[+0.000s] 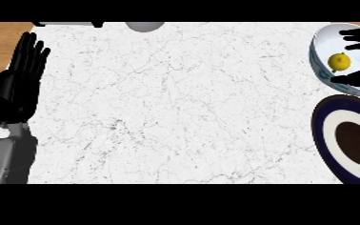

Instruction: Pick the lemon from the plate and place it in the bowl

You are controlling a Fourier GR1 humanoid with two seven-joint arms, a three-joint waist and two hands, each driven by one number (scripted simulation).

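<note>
We find the right hand point(349, 37) at the far right edge of the head view, only partly in frame: dark fingers point(347, 32) reach in from the edge above the lemon point(339, 62), and another dark part, likely the thumb, shows just below it at the bowl's lower side. The fingers sit on either side of the lemon without visibly touching it; they look spread rather than curled, so we note the hand as open with the fruit in the gap. The lemon, small and yellow, lies inside the bowl point(320, 43), a white bowl with a blue-patterned rim, cut off by the right edge. Just below the bowl, nearly touching its rim, we see the plate point(325, 133), dark blue with a white ring and a dark brown centre, also cut by the edge; nothing rests on the part we can see. Across the view, the left hand point(21, 78) shows at the left edge, fingers straight and pointing up, holding nothing, its grey forearm point(14, 157) running down to the lower left. It is well apart from bowl and plate. The bench point(175, 105) between them is white marble with fine grey veins. At the top edge a grey rounded object point(145, 26) and a dark-edged pale item point(67, 24) poke in, too cropped for us to identify. A strip of wood point(14, 31) shows at the upper left corner.
</note>
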